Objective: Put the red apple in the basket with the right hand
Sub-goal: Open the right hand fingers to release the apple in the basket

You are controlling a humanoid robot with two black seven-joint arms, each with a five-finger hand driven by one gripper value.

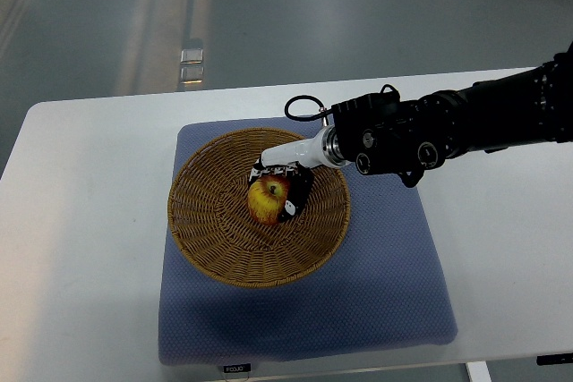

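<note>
A red and yellow apple (267, 199) sits in the middle of a round wicker basket (215, 230). My right hand (285, 187) reaches in from the right over the basket. Its dark fingers (300, 194) are curled around the apple's right and upper sides. The apple appears to rest on the basket's floor. The black right forearm (448, 127) stretches across the table from the right edge. The left arm does not show.
The basket stands on a blue-grey cushion (385, 284) on a white table (81, 248). The table's far edge runs along the top, with grey floor beyond. A small shiny object (191, 62) lies on the floor.
</note>
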